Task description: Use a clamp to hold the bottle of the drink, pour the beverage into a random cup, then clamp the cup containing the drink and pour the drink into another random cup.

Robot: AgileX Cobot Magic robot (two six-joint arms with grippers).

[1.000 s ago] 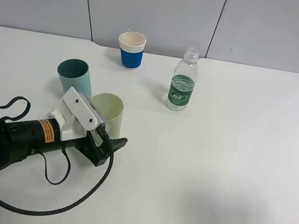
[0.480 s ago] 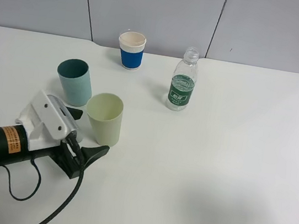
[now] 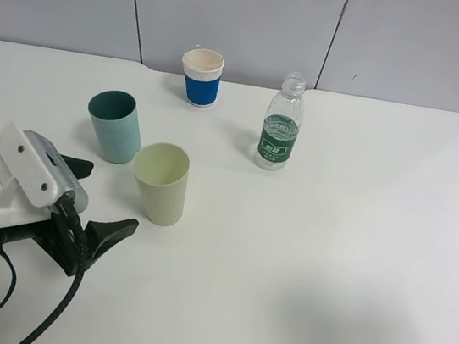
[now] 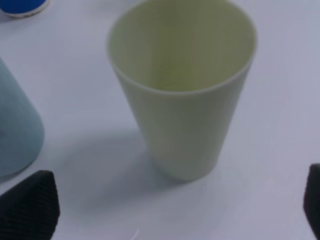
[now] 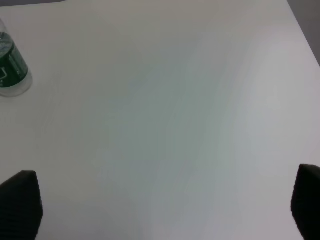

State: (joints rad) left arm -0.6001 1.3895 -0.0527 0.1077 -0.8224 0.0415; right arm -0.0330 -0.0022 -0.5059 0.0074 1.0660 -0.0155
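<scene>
A clear drink bottle (image 3: 280, 128) with a green label stands upright at the back middle of the table, and its edge shows in the right wrist view (image 5: 10, 67). A pale green cup (image 3: 159, 184) stands upright and looks empty in the left wrist view (image 4: 182, 95). A teal cup (image 3: 114, 126) stands just behind it to the left. A blue paper cup (image 3: 202, 77) stands at the back. My left gripper (image 3: 99, 198) is open and empty, to the left of the pale green cup and apart from it. My right gripper (image 5: 162, 205) is open over bare table and is outside the exterior view.
The white table (image 3: 353, 266) runs out to the right and front. A grey panel wall (image 3: 251, 21) stands behind it. The left arm's black cable (image 3: 55, 319) trails near the front-left edge.
My left gripper has drawn back to the left and toward the front, away from the pale green cup. The cups and the bottle have not moved.
</scene>
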